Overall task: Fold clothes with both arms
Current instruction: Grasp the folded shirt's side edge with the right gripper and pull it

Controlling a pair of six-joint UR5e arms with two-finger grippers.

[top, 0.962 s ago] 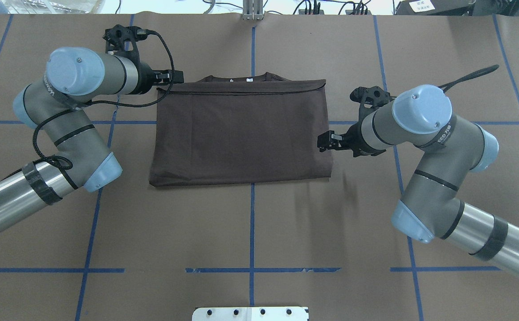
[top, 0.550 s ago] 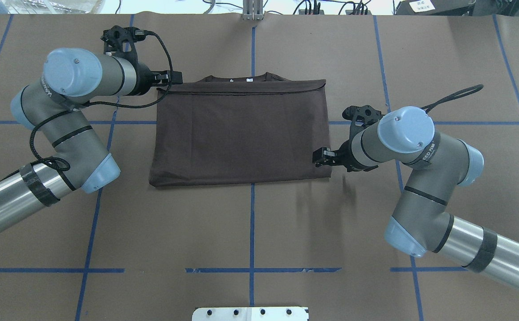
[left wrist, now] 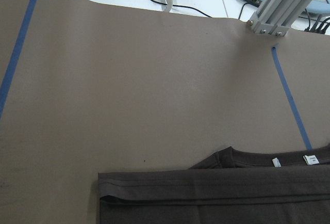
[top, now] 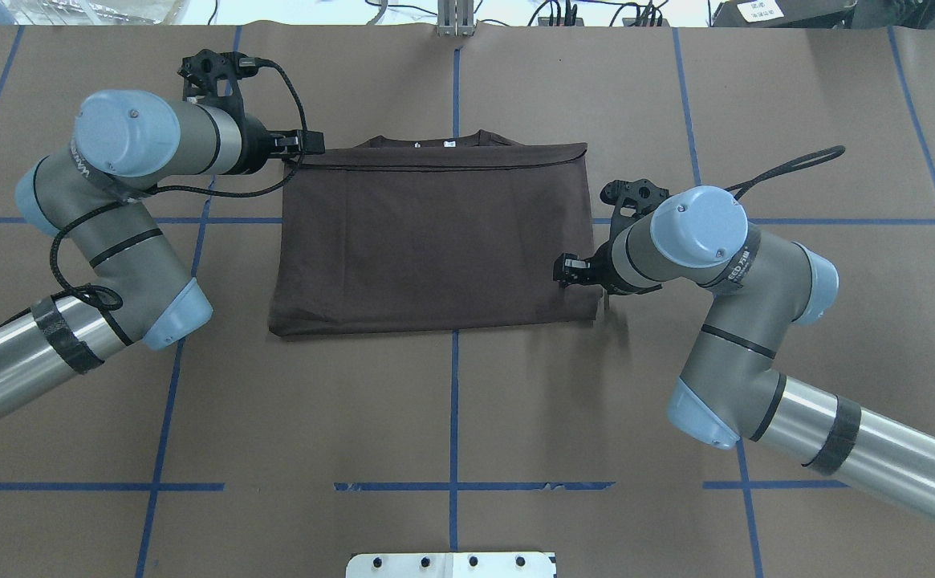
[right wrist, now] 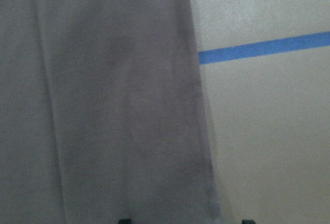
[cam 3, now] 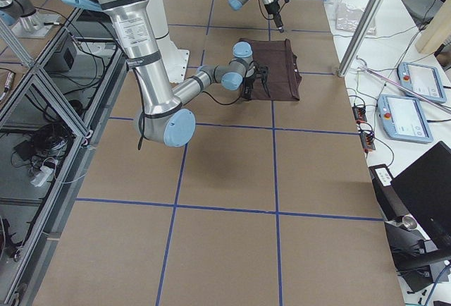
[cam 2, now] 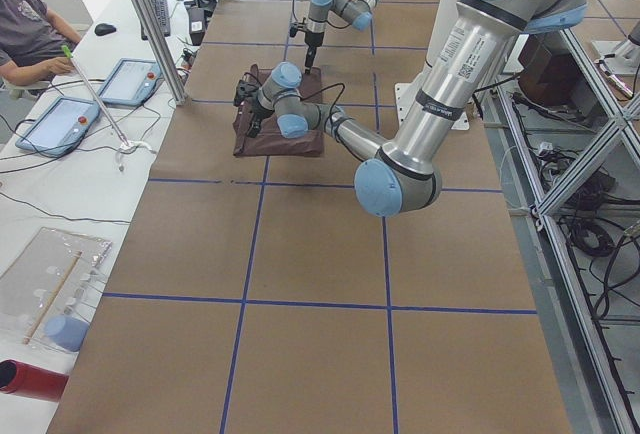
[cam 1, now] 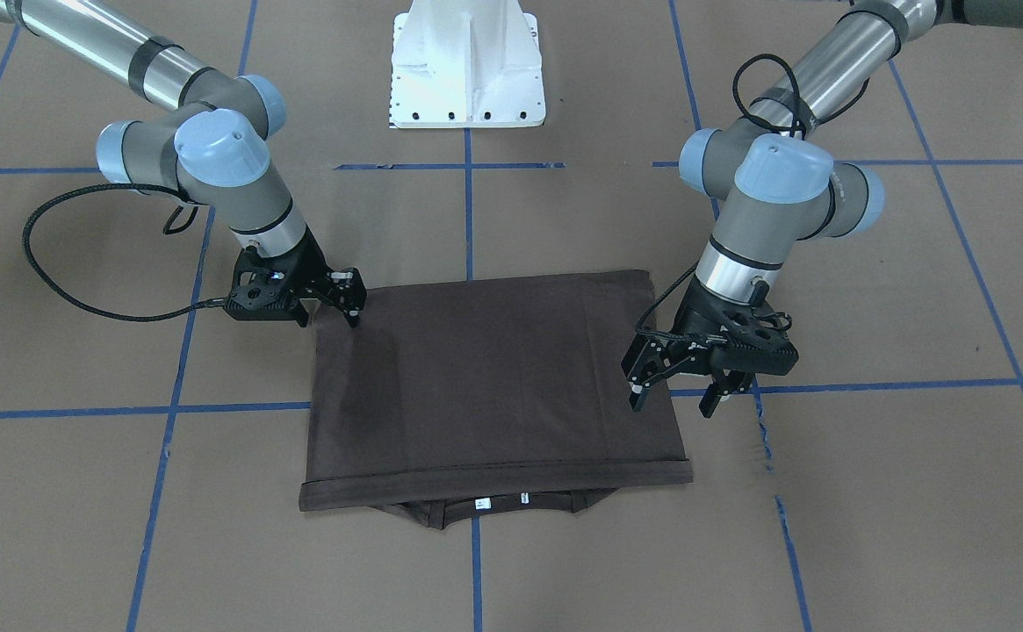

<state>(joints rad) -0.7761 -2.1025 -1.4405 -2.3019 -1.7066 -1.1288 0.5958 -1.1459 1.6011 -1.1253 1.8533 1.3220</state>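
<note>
Folded T-shirt (top: 435,241) on the table (top: 451,401): probably soft, limp, light; pinch its layered corners. Left gripper (cam 1: 673,399) and right gripper (top: 563,271) gape, holding nothing.

Dark brown T-shirt (top: 435,241), tan-brown table (top: 595,417), blue tape grid (top: 453,401), white base (top: 379,568)

Left silver-grey tubular arm with light-blue joint caps (top: 126,241): elbow folded, black two-finger left gripper (cam 1: 672,404) raised, pointing down, jaws spread wide. Matching right arm (top: 736,353): black right gripper (cam 1: 331,316) low, fingers apart, nearer the robot.
</note>
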